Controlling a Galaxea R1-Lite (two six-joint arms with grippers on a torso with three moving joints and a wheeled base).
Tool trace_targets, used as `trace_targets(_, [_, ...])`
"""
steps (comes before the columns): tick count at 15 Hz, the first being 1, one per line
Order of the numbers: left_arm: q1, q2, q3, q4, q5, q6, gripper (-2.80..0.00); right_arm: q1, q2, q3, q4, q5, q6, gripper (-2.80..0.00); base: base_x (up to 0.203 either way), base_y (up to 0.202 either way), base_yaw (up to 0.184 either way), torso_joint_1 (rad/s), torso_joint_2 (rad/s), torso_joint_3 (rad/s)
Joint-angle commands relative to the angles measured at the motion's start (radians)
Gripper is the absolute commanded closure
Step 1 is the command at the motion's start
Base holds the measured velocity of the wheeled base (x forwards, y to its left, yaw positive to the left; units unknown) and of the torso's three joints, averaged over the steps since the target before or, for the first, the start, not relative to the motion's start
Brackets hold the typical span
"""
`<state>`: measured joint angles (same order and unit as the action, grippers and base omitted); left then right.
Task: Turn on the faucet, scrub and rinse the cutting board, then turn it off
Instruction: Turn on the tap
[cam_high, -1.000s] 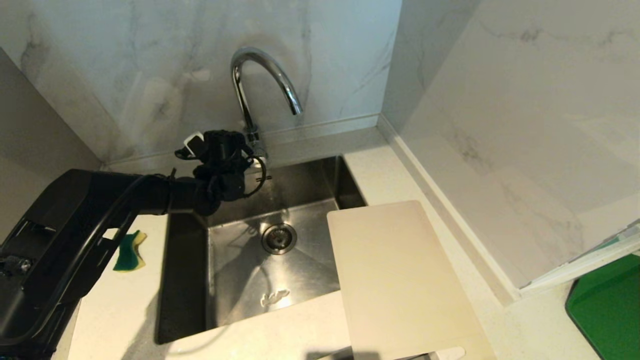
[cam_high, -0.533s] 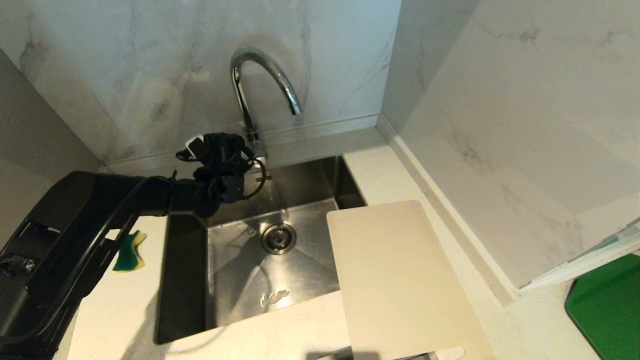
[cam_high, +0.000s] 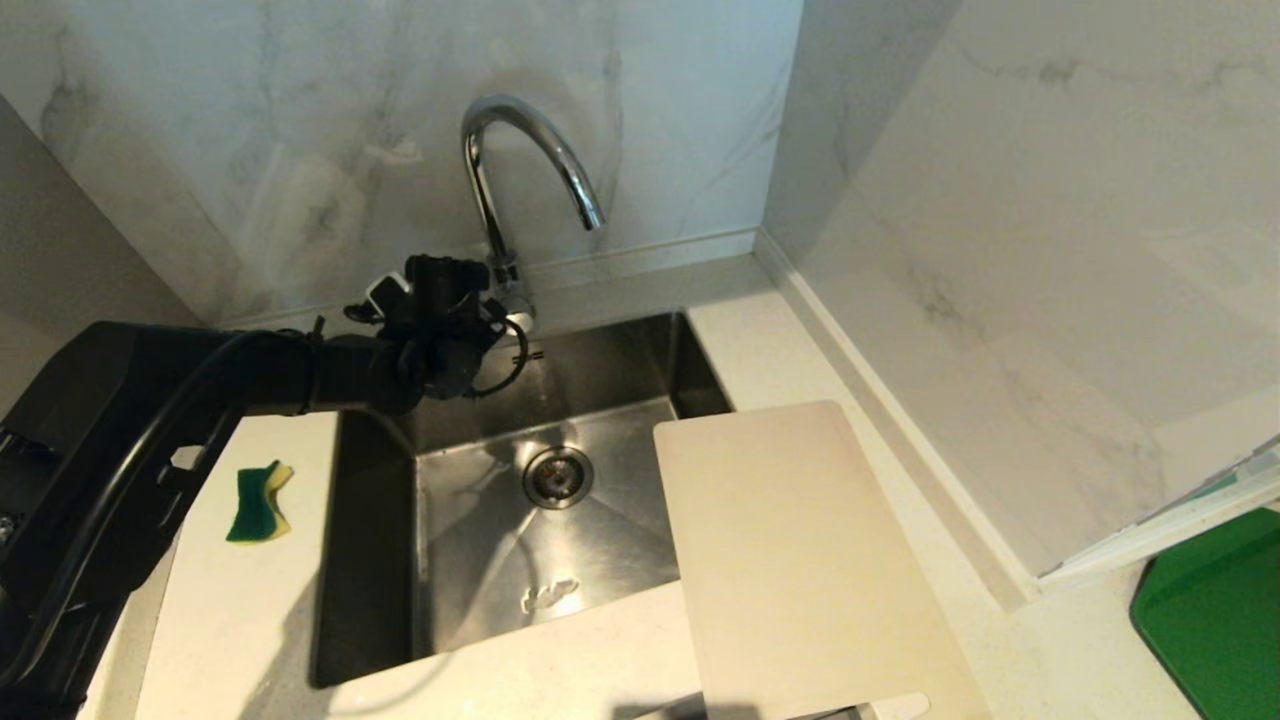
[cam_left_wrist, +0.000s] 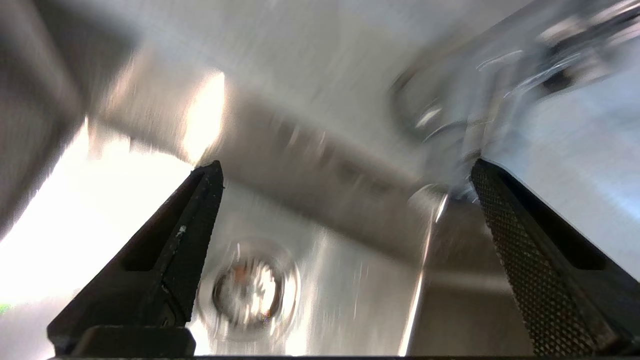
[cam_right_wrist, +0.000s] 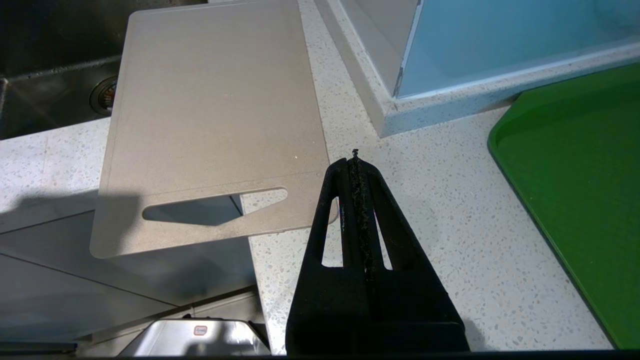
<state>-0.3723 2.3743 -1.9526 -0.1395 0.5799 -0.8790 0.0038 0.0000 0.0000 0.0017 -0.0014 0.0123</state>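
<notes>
Your left gripper hangs at the base of the faucet, jaws wide apart and empty. The cutting board lies right of the faucet, overlapping the sink. Your right gripper, jaws pressed together, holds nothing.

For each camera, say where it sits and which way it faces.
Head view: high up, looking down at the sink, faucet and cutting board; left arm shows.
Left wrist view: behind the open left tool, facing the drain.
Right wrist view: behind the shut right tool, above the countertop.
Shared: cutting board, head and right wrist views.
</notes>
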Motion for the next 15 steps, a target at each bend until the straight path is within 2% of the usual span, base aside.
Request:
trace_targets(1, [0.001, -0.029, -0.002, 0.038, -0.038, -0.043, -2.80, 0.001, 0.002, 0.000, 0.000, 0.000, 0.000, 0.00, 0.000, 0.000, 0.000, 0.000, 0.00, 0.000])
trace_targets(10, [-0.003, -0.037, 0.003, 0.070, -0.050, -0.054, -2.80, 0.001, 0.002, 0.002, 0.000, 0.000, 0.000, 0.00, 0.000, 0.000, 0.000, 0.000, 0.00, 0.000])
trace_targets(11, [-0.003, -0.045, 0.003, 0.097, -0.072, -0.063, -2.80, 0.001, 0.002, 0.001, -0.001, 0.000, 0.000, 0.00, 0.000, 0.000, 0.000, 0.000, 0.00, 0.000])
trace_targets(14, [-0.002, -0.085, 0.001, 0.219, -0.196, -0.120, -2.80, 0.001, 0.002, 0.002, 0.000, 0.000, 0.000, 0.00, 0.000, 0.000, 0.000, 0.000, 0.00, 0.000])
trace_targets(15, [0.001, -0.092, 0.001, 0.249, -0.210, -0.129, -2.80, 0.001, 0.002, 0.000, 0.000, 0.000, 0.001, 0.00, 0.000, 0.000, 0.000, 0.000, 0.00, 0.000])
